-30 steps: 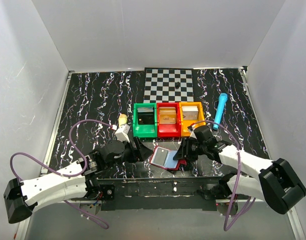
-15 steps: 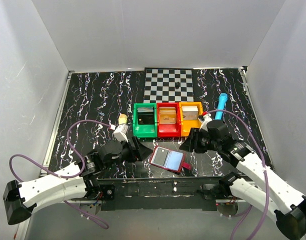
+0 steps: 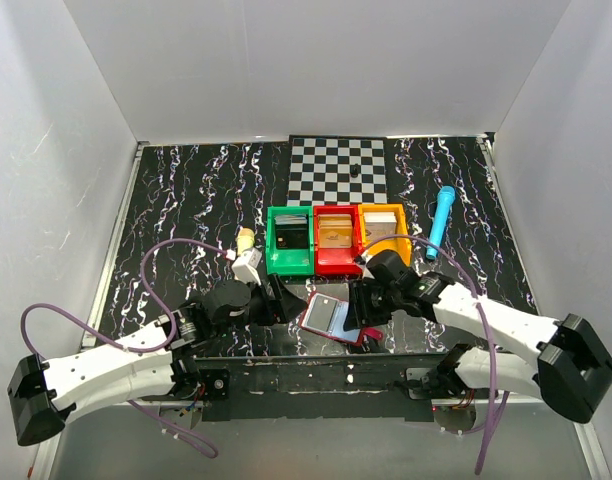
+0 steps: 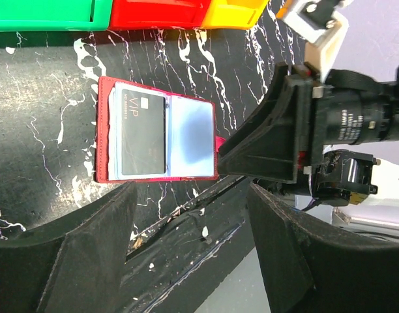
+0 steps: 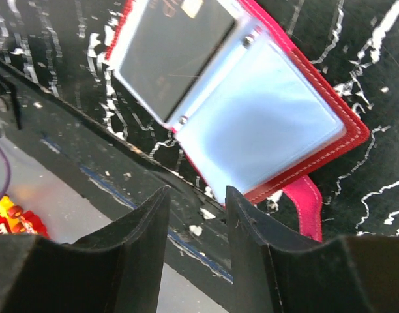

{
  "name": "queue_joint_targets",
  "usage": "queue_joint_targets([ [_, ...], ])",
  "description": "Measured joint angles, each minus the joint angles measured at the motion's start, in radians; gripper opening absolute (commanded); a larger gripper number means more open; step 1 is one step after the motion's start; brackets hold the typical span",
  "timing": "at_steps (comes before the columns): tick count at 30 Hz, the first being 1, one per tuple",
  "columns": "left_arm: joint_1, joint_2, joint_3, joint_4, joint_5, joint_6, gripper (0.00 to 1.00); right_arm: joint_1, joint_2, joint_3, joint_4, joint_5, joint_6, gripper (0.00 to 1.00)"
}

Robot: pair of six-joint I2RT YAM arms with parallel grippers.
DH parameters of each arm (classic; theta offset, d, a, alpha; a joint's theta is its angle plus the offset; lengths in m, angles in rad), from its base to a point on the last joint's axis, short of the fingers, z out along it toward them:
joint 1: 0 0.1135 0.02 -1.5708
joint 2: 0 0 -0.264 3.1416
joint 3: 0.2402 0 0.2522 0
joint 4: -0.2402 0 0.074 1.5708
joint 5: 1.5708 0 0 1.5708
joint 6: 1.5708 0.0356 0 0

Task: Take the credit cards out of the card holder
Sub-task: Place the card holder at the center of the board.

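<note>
Open card holder (image 4: 192,138) lies flat, VIP card (image 4: 143,135) inside.

We see a small, flat bifold card holder (image 3: 331,318), dark red on its border with pale stitching, and pale blue-grey on its clear inner pockets. The flat card (image 4: 144,137) in one pocket looks black to us, perhaps dark grey, with pale "VIP" lettering. The tabletop (image 3: 186,200) is black, marbled with thin white streaks. A flat mat (image 3: 338,168) carries a black-and-white chequer pattern. Three plastic bins show solid colours: a green bin (image 3: 289,264), a red bin (image 3: 336,264) and an orange bin (image 3: 366,235). A slim plastic cylinder (image 3: 441,220) is bright blue.
</note>
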Motion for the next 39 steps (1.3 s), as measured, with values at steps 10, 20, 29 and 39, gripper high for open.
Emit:
queue_joint_targets([
  [10, 0.000, 0.029, 0.000, 0.008, 0.011, -0.001, 0.67, -0.004, 0.103, -0.027, 0.002, 0.070, -0.012, 0.49],
  [20, 0.000, 0.031, 0.000, 0.007, 0.014, -0.001, 0.67, -0.027, 0.202, 0.024, -0.032, 0.066, -0.056, 0.50],
  [29, 0.000, 0.010, 0.000, 0.007, 0.014, -0.002, 0.67, -0.034, 0.287, 0.100, -0.105, 0.052, -0.130, 0.47],
  [39, 0.000, -0.020, -0.003, -0.010, 0.008, -0.001, 0.67, -0.049, 0.328, 0.163, -0.092, 0.163, -0.237, 0.53],
])
